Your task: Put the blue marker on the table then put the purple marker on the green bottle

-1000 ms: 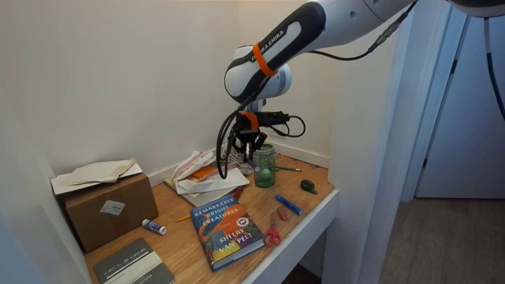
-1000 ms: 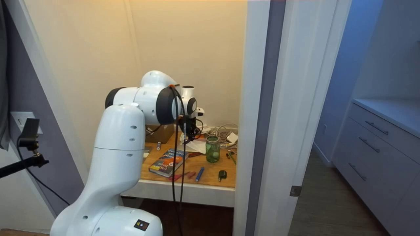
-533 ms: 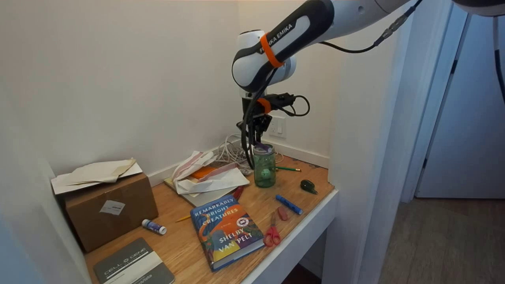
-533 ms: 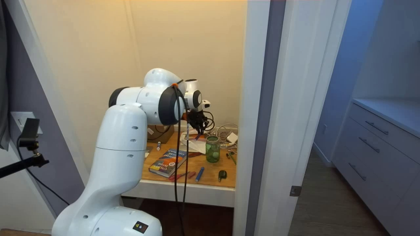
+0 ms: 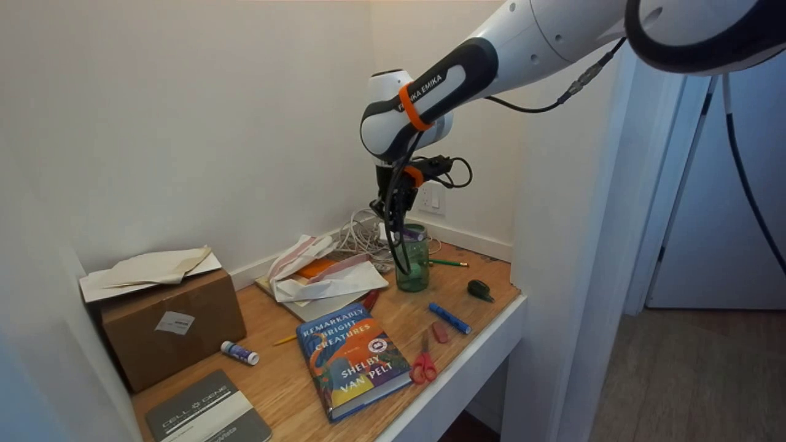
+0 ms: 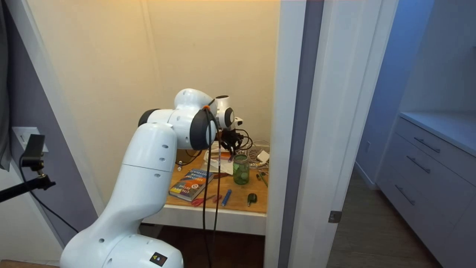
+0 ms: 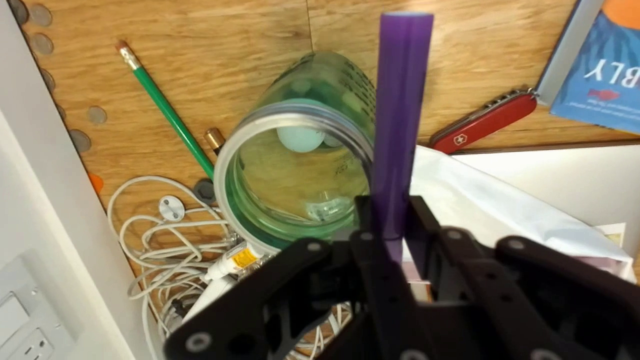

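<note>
My gripper (image 7: pixel 390 215) is shut on the purple marker (image 7: pixel 404 90), whose free end sticks out ahead of the fingers. The green bottle (image 5: pixel 412 273) stands upright and open on the table (image 5: pixel 279 382), with pale round items inside. In the wrist view the marker crosses the right edge of the bottle's rim (image 7: pixel 222 175). In an exterior view the gripper (image 6: pixel 232 152) and marker (image 6: pixel 231 158) are just left of the bottle's top (image 6: pixel 241 175). Whether the marker touches the rim cannot be told. The blue marker (image 5: pixel 450 318) lies on the table near its front edge, also in an exterior view (image 6: pixel 226 197).
White cables (image 7: pixel 165 240), a green pencil (image 7: pixel 170 112) and a wall lie beside the bottle. A cloth (image 5: pixel 331 283), book (image 5: pixel 354 359), red knife (image 7: pixel 485 122), scissors (image 5: pixel 424 367), dark green item (image 5: pixel 479 290) and cardboard box (image 5: pixel 175 328) are on the table.
The gripper has carried the purple marker up and towards the bottle, then slightly down close to its mouth. The bottle and the blue marker have not moved.
</note>
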Robot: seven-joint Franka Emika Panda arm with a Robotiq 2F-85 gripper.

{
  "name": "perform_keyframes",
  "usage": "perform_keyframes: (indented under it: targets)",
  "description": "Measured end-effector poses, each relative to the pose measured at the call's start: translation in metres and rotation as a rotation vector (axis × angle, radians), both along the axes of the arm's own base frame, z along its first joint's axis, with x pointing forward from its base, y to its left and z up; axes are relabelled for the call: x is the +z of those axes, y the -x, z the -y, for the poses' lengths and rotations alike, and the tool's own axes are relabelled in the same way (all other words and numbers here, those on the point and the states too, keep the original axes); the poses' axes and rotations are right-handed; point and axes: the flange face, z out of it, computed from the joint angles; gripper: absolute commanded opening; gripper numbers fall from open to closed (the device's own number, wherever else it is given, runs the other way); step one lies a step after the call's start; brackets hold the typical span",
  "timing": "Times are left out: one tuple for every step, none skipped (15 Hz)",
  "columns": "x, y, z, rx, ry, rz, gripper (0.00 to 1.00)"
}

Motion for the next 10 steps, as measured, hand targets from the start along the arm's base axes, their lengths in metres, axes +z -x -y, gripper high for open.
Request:
perform_keyframes:
  targets:
    - [-0.002, -0.004, -0.001, 0.01, 0.005, 0.006, 0.04]
    - [-0.004, -0.008, -0.002, 0.019, 0.009, 0.013, 0.04]
    - [-0.004, -0.011, -0.002, 0.024, 0.012, 0.019, 0.04]
    - [-0.004, -0.014, -0.001, 0.028, 0.014, 0.025, 0.04]
    - [-0.003, -0.016, 0.0, 0.03, 0.015, 0.03, 0.04]
    - [-0.001, -0.018, 0.002, 0.031, 0.015, 0.034, 0.04]
    - [0.001, -0.019, 0.005, 0.03, 0.014, 0.037, 0.04]
    - [0.003, -0.021, 0.007, 0.028, 0.014, 0.04, 0.04]
    - [0.003, -0.022, 0.01, 0.027, 0.014, 0.042, 0.04]
    - [0.004, -0.023, 0.012, 0.026, 0.015, 0.041, 0.04]
